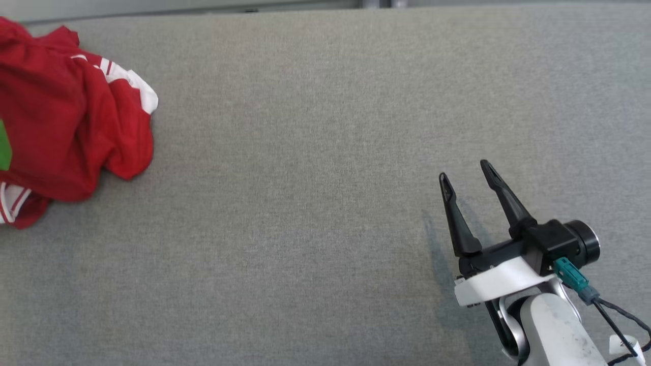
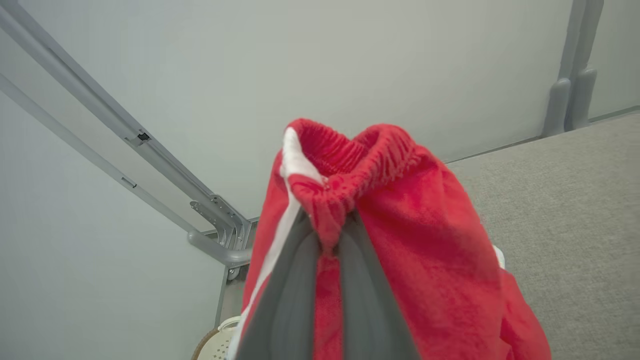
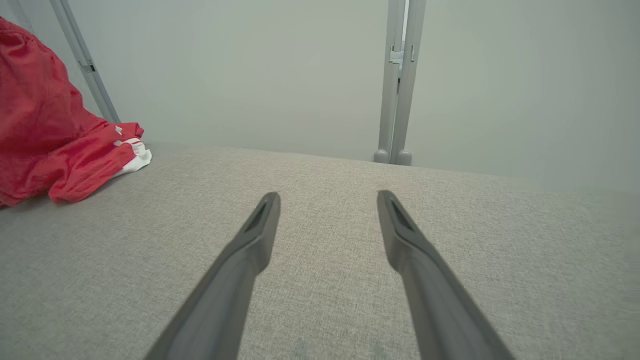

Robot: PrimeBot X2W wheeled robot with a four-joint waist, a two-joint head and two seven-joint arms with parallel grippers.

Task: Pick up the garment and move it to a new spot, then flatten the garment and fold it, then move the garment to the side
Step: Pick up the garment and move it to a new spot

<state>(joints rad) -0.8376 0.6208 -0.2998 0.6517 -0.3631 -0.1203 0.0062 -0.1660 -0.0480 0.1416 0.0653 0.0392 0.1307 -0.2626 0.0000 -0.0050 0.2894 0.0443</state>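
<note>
**left gripper pinching the red garment, right gripper gaping with nothing in it**

in the left wrist view, the left gripper [image 2: 330,222] is pressing its two dark fingers together on a fold of the red garment [image 2: 430,240], with only a thin strip of cloth showing between them. the ribbed elastic waistband is bunching up past the fingertips toward 12 o'clock. a white stripe is running along the garment's 9 o'clock side, and the bulk of the cloth is hanging toward 5 o'clock in front of the grey cloth surface [image 2: 575,225]. grey rails [image 2: 150,150] are crossing the pale wall at 10 o'clock.

in the head view, the garment [image 1: 66,117] is sitting in a crumpled heap at the 9 to 10 o'clock edge, cut off by the frame, with white-striped trim at its 1 o'clock corner. the right gripper [image 1: 465,172] is hovering at 4 o'clock, well apart from the garment. its fingers are spreading wide, gripping nothing, and pointing toward 12 o'clock over the grey cloth surface [image 1: 305,213].

in the right wrist view, the right gripper [image 3: 328,197] is showing bare surface between its parted fingers. the garment [image 3: 45,130] is lying at 10 o'clock, with its lower folds resting on the surface. a metal post [image 3: 397,100] is standing at 12 o'clock.
</note>
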